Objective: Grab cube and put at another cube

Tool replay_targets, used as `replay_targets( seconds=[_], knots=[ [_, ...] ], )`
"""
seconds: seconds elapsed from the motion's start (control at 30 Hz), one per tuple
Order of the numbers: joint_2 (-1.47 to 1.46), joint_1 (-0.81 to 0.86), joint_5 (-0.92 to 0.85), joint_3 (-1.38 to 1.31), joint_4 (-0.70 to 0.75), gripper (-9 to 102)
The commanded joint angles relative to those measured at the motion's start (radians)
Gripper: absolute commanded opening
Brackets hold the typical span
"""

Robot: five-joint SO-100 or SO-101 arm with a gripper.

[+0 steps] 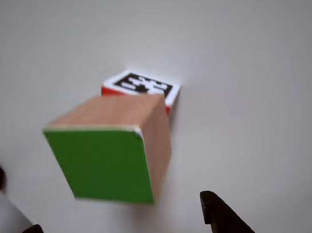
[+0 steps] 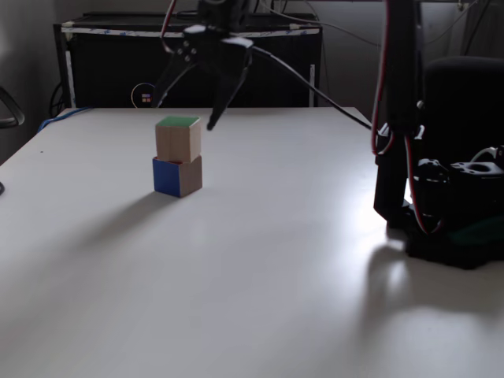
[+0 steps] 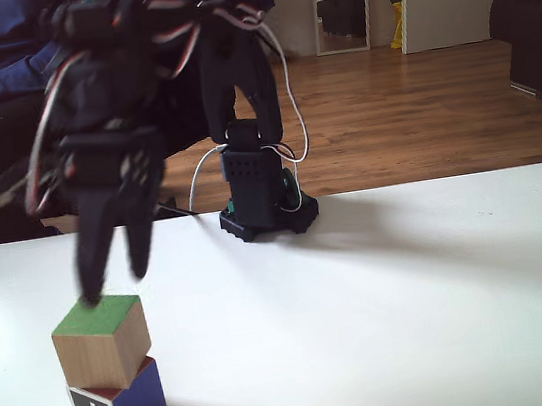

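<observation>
The cube (image 3: 102, 342), green face up, sits stacked on another cube (image 3: 118, 403), slightly skewed, toward the left of the white desk (image 3: 385, 298) in both fixed views. The jaws (image 3: 113, 284) hang just above the cube's top, spread apart and holding nothing; their tips lie at or just over the green face's rear edge, contact uncertain. In the other view the cube (image 1: 111, 151) lies ahead of the two dark finger tips, the marker face of another cube (image 1: 143, 86) showing behind it.
</observation>
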Motion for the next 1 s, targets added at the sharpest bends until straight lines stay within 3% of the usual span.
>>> replay_targets(
  seconds=[0.0,0.3,0.57,0.7,0.97],
  knots=[
    [0.164,-0.035,0.005,0.081,0.006,43],
    [0.583,-0.239,0.109,0.459,-0.011,43],
    [0.977,-0.439,0.252,0.989,-0.324,36],
    [1.328,-0.486,0.238,1.276,-0.449,28],
    [1.769,-0.520,0.216,1.542,-0.425,15]
  ],
)
